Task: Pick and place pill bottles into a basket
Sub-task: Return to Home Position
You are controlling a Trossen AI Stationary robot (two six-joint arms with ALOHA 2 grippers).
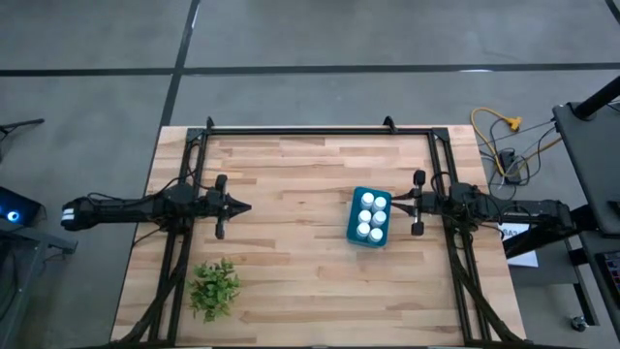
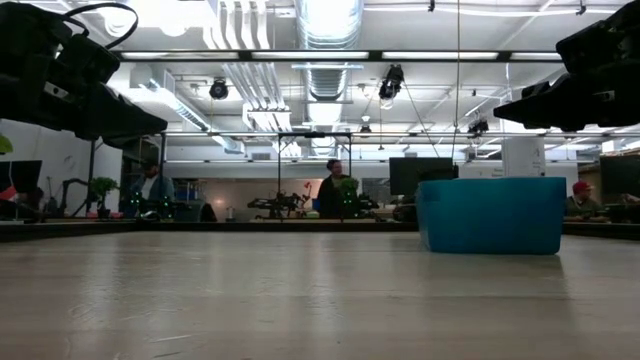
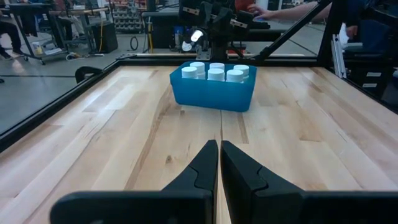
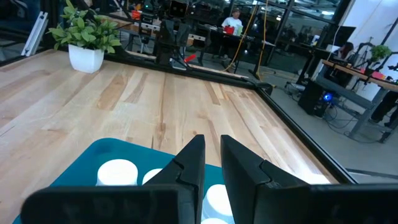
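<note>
The teal basket stands on the wooden table at centre right, also seen in the low view and the left wrist view. Several white-capped pill bottles stand upright inside it. My right gripper hovers level just above the basket's right side, shut but for a narrow slit and holding nothing; its wrist view looks over the bottles. My left gripper is shut and empty, level above the table at centre left, pointing at the basket.
A green leafy plant in a white pot stands near the front left corner. Black frame rails run along the table's far, left and right sides. Bare wood lies between the grippers. People are in the room behind.
</note>
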